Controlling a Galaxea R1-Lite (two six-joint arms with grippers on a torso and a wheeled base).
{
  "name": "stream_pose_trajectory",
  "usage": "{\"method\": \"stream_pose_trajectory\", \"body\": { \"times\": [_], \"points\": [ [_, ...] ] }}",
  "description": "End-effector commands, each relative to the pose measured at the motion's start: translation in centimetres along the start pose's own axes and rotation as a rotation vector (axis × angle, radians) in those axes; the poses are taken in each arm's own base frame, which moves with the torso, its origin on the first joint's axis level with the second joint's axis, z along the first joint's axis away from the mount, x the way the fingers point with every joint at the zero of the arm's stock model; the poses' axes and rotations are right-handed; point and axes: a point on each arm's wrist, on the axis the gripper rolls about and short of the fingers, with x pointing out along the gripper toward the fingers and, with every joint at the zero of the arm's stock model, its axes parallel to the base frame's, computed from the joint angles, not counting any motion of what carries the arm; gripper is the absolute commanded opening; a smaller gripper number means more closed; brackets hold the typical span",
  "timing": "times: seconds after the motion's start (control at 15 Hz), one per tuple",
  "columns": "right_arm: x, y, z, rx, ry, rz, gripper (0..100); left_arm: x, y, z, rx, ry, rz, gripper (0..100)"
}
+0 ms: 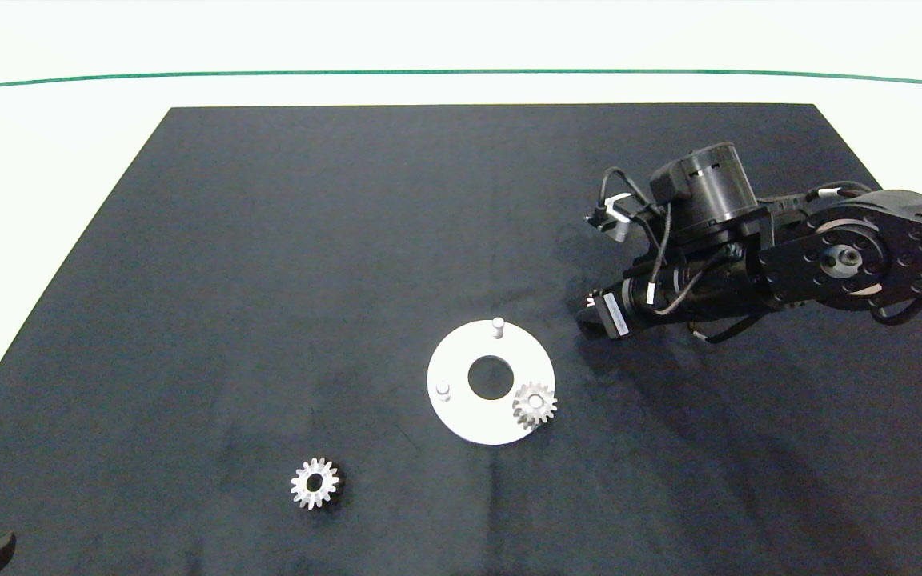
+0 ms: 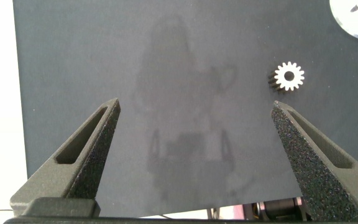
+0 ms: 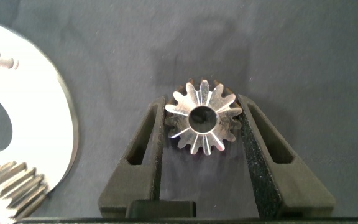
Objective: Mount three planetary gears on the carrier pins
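Covering most of the white table (image 1: 69, 144), the black mat (image 1: 269, 264) carries all the parts. Reaching in from the right, the right arm (image 1: 853, 256) bends down toward the mat just past the disc (image 1: 461, 416), which lies flat near the mat's middle. Only the right wrist view shows this arm's tool: the right gripper (image 3: 202, 121) is narrowed onto a gear (image 3: 201, 123), one finger (image 3: 146, 134) pressed to each side of its teeth, the gear's hole facing the camera, the mat beneath. Whether the gear rests on the mat or is lifted I cannot tell. From overhead the arm's own body hides those fingers and that gear. The left gripper (image 2: 194, 140) sits at the mat's near left edge, fingers spread wide with nothing between them; overhead only a dark tip shows at the lower left corner. On the disc, two pins (image 1: 498, 326) stand bare, while a second gear (image 1: 534, 405) sits at the third spot on the disc's right rim. A third gear (image 1: 314, 482) lies loose on the mat, apart from the disc, and shows in the left wrist view too
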Motion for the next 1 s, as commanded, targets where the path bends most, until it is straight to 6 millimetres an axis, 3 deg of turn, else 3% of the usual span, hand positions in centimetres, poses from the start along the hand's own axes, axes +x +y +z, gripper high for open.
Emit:
{"method": "stream_pose_trajectory", "body": {
  "times": [0.07,0.47,1.0],
  "points": [
    [-1.9,0.1,0.8,-0.003,-0.057,0.007,13,0.1,0.0,0.0,0.0,0.006,0.0,100],
    [-5.4,2.5,1.5,-0.049,-0.13,0.067,13,0.1,0.0,0.1,0.0,0.0,0.002,100],
    [-6.0,6.4,1.5,-0.132,-0.139,0.145,13,0.2,0.0,0.3,0.0,-0.003,0.003,100]
  ]
}}
